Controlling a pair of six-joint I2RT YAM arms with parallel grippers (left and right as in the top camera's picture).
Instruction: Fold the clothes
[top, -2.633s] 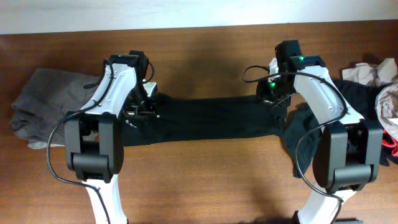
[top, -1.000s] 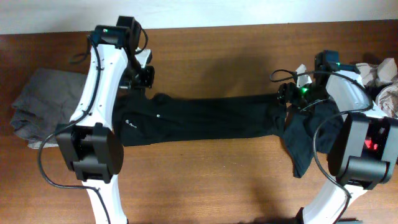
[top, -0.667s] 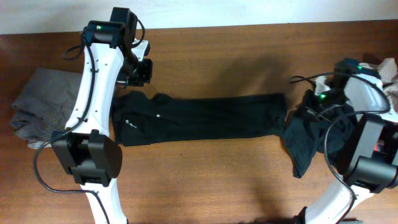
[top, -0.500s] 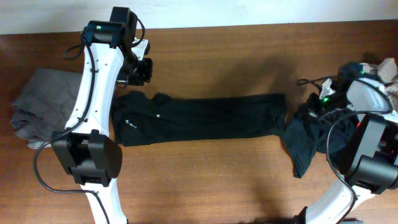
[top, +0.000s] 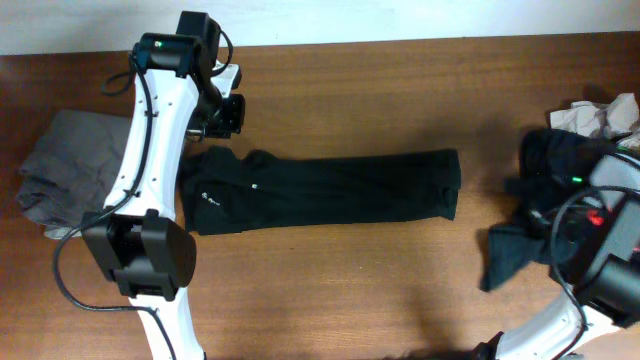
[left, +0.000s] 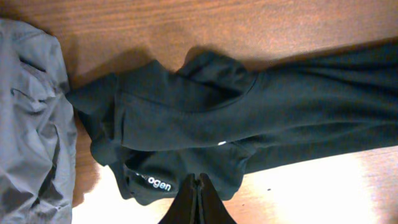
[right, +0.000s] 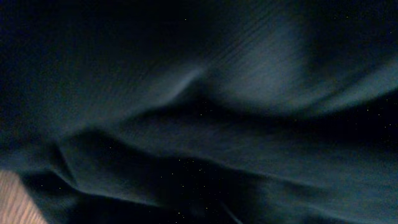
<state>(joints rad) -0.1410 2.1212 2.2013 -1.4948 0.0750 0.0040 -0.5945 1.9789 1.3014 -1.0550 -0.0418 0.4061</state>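
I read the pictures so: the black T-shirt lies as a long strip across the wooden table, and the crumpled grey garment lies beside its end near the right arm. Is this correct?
Not quite. In the overhead view the grey garment lies beside the end of the black T-shirt near the left arm, not the right. The rest holds: a long strip across the wooden table.

text: white lettering (left: 153, 182) reads "ogen", its start hidden in a fold | on: black T-shirt (left: 261, 118)
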